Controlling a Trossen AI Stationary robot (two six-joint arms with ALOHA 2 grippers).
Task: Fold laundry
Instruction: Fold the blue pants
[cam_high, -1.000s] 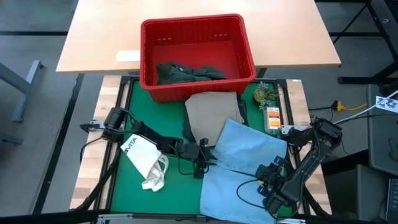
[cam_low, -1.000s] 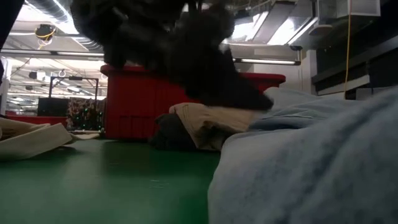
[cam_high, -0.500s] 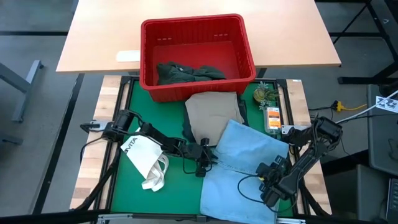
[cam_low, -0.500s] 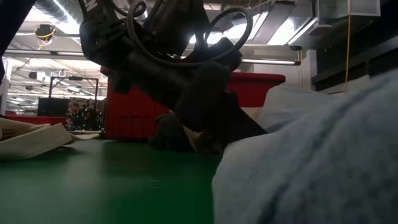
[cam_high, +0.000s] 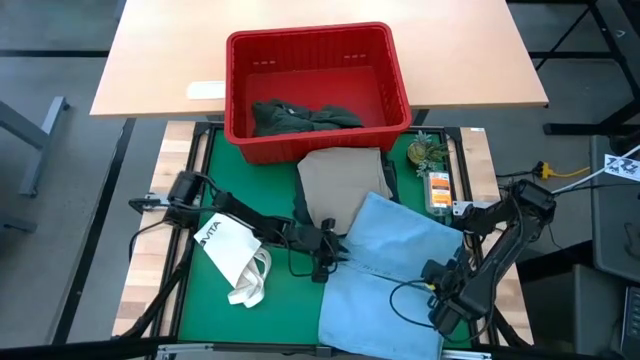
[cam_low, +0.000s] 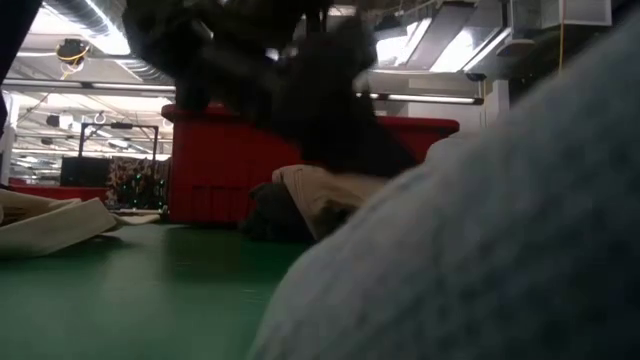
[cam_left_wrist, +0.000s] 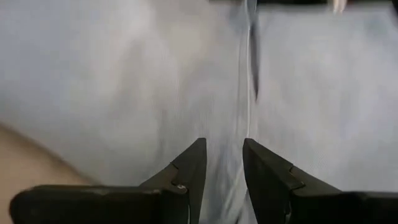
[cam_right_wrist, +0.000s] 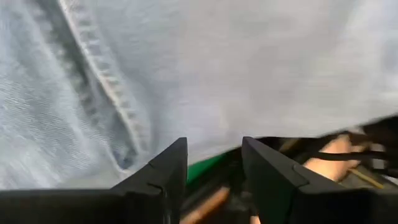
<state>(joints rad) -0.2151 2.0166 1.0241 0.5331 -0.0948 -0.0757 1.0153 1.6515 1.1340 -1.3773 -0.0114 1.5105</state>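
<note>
The laundry lies on the green mat. A light blue piece (cam_high: 400, 240) (cam_low: 480, 230) spreads from the middle to the near right corner. Beyond it a beige piece (cam_high: 340, 180) (cam_low: 320, 190) lies on a dark garment (cam_high: 299, 208). A dark green-grey piece (cam_high: 300, 115) sits in the red basket (cam_high: 310, 35). My left gripper (cam_high: 327, 254) (cam_left_wrist: 221, 146) is at the blue piece's left edge, shut on it. My right gripper (cam_high: 441, 303) (cam_right_wrist: 211, 146) is at its near right edge, shut on it. My left gripper has the light blue piece's left edge (cam_left_wrist: 222, 180) between its two fingers, where a seam line runs into the gap. The fingers come from the table's left, slanting slightly down. How many layers, I cannot tell. My right gripper has the light blue piece's near right edge (cam_right_wrist: 211, 132) at its fingertips, coming steeply from above. The cloth is raised off the mat there, and green mat shows under its edge. The rest lies on the table.
A white tote bag (cam_high: 230, 252) (cam_low: 50, 225) lies on the mat at the left, beside my left arm. A small plant (cam_high: 425, 152) and an orange packet (cam_high: 438, 190) sit by the right rail. The basket stands at the far edge, in front of a wooden table (cam_high: 150, 60).
My right gripper has risen a little and tipped, and the near right part of the light blue piece has come up with it, swelling higher in the low view. My left arm has swayed toward the right and come back.
</note>
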